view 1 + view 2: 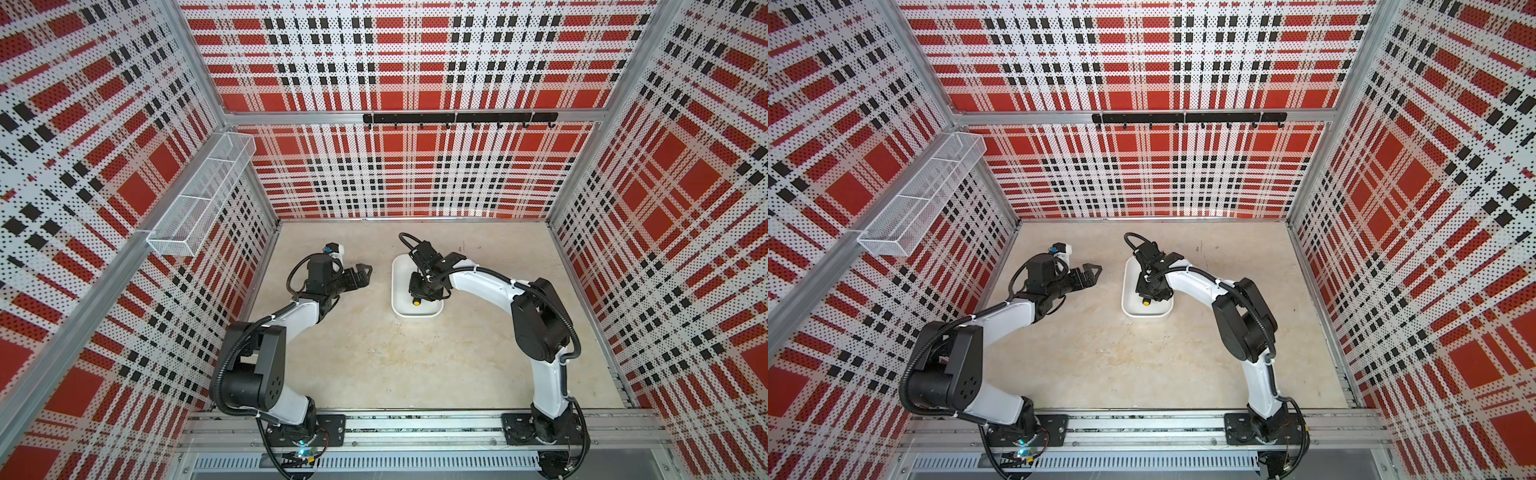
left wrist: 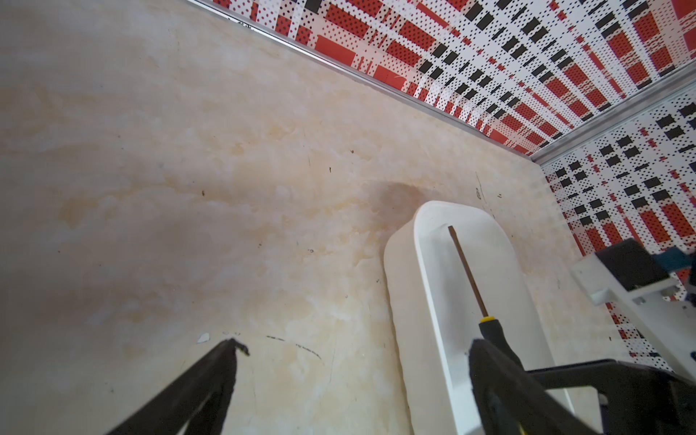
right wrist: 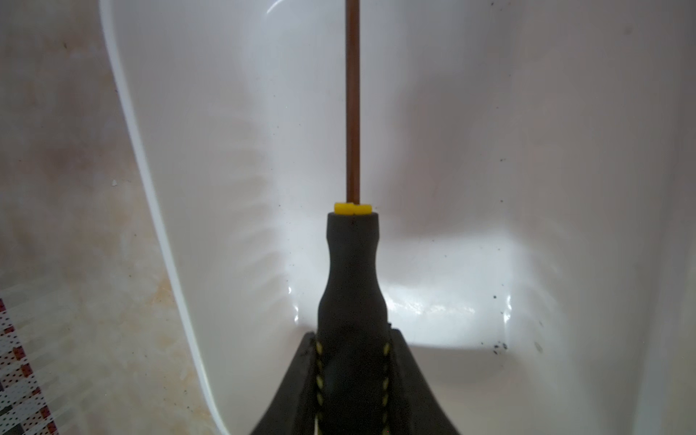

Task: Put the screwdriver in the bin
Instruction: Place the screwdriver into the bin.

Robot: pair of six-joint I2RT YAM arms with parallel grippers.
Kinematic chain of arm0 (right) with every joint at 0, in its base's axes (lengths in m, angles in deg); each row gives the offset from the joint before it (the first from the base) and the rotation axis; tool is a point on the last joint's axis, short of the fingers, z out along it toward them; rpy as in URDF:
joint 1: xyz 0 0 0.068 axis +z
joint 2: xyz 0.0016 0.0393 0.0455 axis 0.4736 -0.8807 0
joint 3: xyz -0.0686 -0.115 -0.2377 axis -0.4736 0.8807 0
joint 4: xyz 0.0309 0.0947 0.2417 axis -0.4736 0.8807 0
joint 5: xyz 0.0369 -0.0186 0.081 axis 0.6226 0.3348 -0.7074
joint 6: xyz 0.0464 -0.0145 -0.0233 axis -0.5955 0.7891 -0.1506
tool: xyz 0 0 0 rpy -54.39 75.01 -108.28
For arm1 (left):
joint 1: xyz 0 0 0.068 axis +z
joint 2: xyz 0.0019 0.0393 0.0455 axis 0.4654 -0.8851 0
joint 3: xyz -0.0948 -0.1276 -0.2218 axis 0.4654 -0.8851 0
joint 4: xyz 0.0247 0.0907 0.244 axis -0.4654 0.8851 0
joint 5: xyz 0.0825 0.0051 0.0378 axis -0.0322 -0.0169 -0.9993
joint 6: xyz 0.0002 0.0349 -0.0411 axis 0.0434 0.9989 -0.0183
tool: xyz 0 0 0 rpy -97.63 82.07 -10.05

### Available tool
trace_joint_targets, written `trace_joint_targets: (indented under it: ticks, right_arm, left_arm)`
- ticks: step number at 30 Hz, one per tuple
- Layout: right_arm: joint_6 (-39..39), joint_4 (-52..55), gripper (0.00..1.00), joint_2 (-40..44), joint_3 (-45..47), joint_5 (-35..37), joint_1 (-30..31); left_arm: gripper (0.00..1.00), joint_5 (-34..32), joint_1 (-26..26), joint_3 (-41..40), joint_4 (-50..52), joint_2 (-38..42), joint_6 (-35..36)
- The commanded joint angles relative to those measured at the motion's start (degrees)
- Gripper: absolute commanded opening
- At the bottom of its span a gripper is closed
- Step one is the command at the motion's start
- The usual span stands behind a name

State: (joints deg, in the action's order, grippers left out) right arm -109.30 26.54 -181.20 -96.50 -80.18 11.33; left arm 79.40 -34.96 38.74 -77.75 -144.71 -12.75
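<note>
Screwdriver (image 3: 352, 271): black waisted handle, yellow collar at the base of a thin brown shaft, yellow stripes on the grip. It sits inside the bin's (image 3: 489, 188) outline and lies along the bin's length. The shaft points at the bin's far end. The yellow butt cap faces the near end, seen in both top views (image 1: 415, 303) (image 1: 1146, 303). The bin (image 1: 400, 291) is shallow and white, with rounded corners and smooth walls.

Right gripper (image 3: 352, 339) is clamped on the handle, one finger on each side. The right arm bends at the elbow and the wrist drops over the bin.

Left gripper (image 1: 365, 272) is to the left of the bin, apart from it, over bare table (image 1: 374, 353). Its fingers are spread with nothing between them.

Can't tell if the screwdriver touches the bin floor. From above, the right wrist covers most of the screwdriver and the middle of the bin. In the left wrist view the shaft (image 2: 469, 278) is clear, but the lower handle is hidden behind a dark, blurred finger.
</note>
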Motion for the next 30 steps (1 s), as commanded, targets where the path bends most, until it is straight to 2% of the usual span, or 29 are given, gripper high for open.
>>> trace_joint_targets:
  ticks: [1, 6, 16, 19, 23, 30]
  right_arm:
    - [0.3, 1.9, 0.0, -2.1, -2.7, 1.0, 0.3]
    - [2.3, 4.5, 0.0, -5.5, -6.2, 1.5, 0.3]
    - [4.8, 2.9, 0.0, -7.2, -5.6, 1.1, 0.3]
    - [5.1, 2.8, 0.12, -7.5, -5.5, 1.5, 0.4]
    - [5.4, 2.9, 0.21, -7.7, -5.1, 2.1, 0.3]
    - [6.3, 2.6, 0.34, -7.0, -4.5, 2.7, 0.3]
  left_arm:
    - [0.98, 0.8, 0.5, -1.0, -1.8, 1.0, 1.0]
    - [0.98, 1.5, 1.0, -1.4, -2.0, 0.7, 1.0]
    - [0.98, 1.4, 2.6, -1.8, -0.7, 2.5, 2.6]
    - [0.98, 1.5, 2.6, -1.8, -0.7, 2.2, 2.6]
    - [0.98, 1.8, 2.6, -1.7, -0.3, 2.0, 2.4]
    - [0.98, 1.5, 2.6, -2.1, -0.2, 3.9, 1.9]
